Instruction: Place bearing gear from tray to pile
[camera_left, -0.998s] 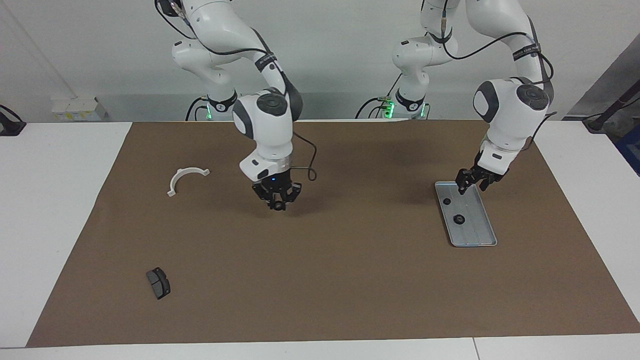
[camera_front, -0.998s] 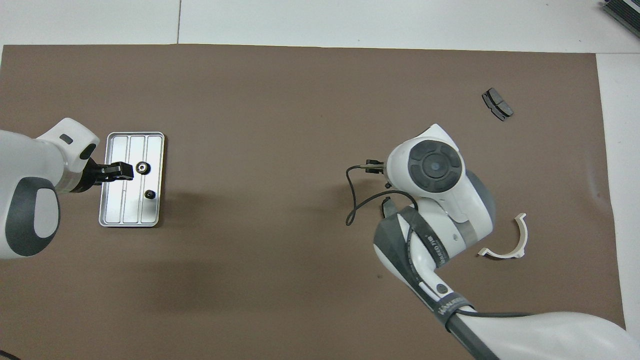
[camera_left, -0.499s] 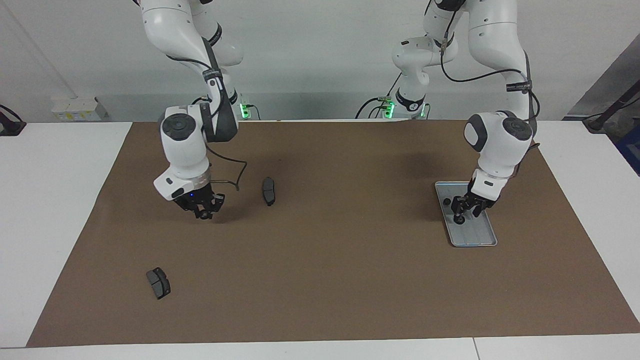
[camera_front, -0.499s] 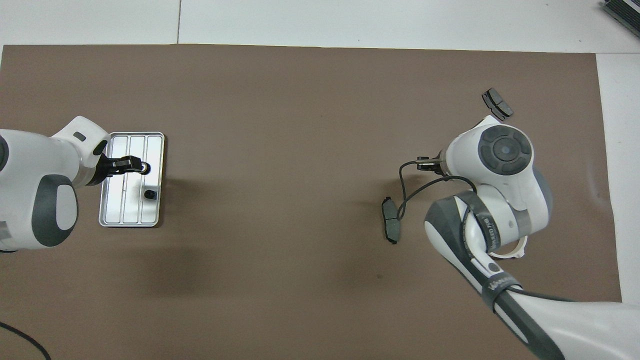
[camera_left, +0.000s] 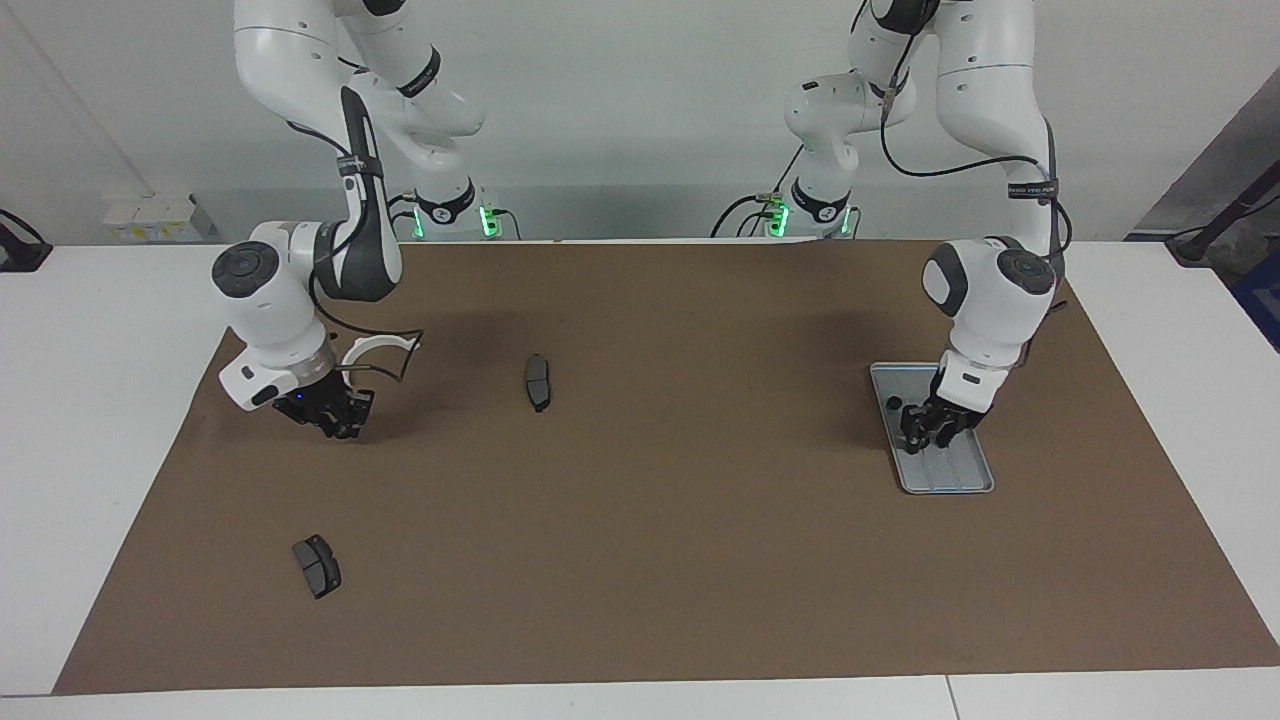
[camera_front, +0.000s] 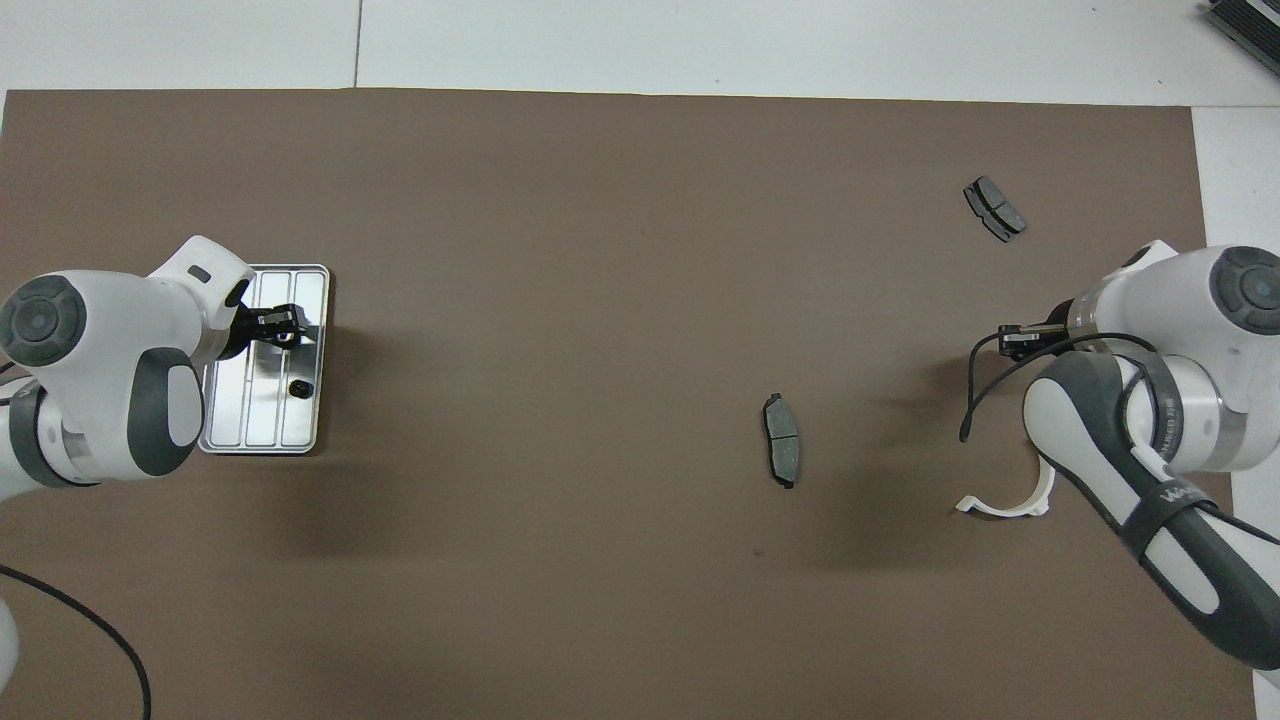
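A brown mat (camera_left: 640, 560) is covering most of a white table (camera_left: 100, 400), with a pale wall rising past the two arm bases. The tray (camera_left: 960, 475) (camera_front: 250, 435) is lying flat on the mat toward the left arm's end of the table, its long side running away from the robots.

The left gripper (camera_left: 935, 425) (camera_front: 280, 325) is reaching down into the tray, its tips low over the ridged floor. One gear (camera_front: 283, 338) is showing right at those tips in the overhead view. Whether the jaws are closing on it, or merely standing around it, cannot be told. A second gear (camera_left: 893, 404) (camera_front: 298, 387) is sitting loose in the tray, nearer to the robots than the first and apart from the gripper.

The pile is lying scattered toward the right arm's end. A white bracket (camera_left: 385, 343) (camera_front: 1010, 508) is resting nearest the robots, partly hidden by the right arm. One pad (camera_left: 537, 382) (camera_front: 781, 440) is lying alone nearer the middle of the mat. Another pad (camera_left: 317, 565) (camera_front: 995, 208) is lying farthest from the robots, well apart from the rest.

The right gripper (camera_left: 335, 420) (camera_front: 1015, 340) is hanging low over bare mat just beside the bracket, not touching it. Whether it is open or closed cannot be told, and nothing is showing in it.
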